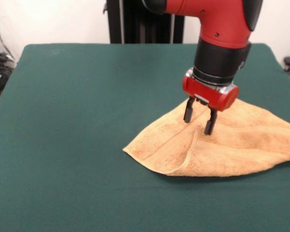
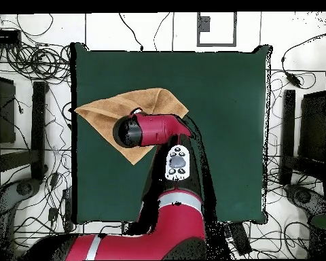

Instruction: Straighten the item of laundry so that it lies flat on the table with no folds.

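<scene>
Towel [image 1: 231, 145] sits near one side edge of the green table [image 1: 87, 121], folded into a rough triangle with a raised crease, unflattened, while spread, empty fingers [image 1: 199, 119] hover just above it.

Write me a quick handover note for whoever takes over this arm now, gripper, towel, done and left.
Gripper: open, fingers pointing down just above the towel, holding nothing.
Towel: near one side edge of the table, roughly triangular, doubled over, with a raised fold ridge by the front corner.
Done: nothing flat yet.
Left: probably grasp a folded-over layer, pull it open, and smooth until the towel lies flat.
</scene>
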Available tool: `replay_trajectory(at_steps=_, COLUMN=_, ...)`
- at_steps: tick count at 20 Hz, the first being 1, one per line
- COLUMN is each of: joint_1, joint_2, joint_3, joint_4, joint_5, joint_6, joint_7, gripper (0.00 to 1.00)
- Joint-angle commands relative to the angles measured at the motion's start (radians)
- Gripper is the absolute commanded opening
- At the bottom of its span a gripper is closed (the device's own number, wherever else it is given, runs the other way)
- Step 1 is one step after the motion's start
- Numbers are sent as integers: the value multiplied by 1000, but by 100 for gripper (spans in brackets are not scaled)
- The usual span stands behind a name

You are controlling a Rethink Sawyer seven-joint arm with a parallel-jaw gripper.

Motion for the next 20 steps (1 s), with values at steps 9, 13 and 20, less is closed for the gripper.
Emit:
replay_trajectory(at_steps=9, joint_1=70, joint_2=98, joint_3=-7, joint_4=-7, joint_5=25, joint_6=-60, joint_7=130, gripper=100)
replay_trajectory(at_steps=13, joint_1=93, joint_2=115, joint_3=-32, joint_4=-10, joint_5=30, joint_6=-90, joint_7=152, gripper=100)
replay_trajectory(at_steps=20, joint_1=96, joint_2=118, joint_3=-34, joint_4=-10, joint_5=53, joint_6=-94, joint_7=144, gripper=100)
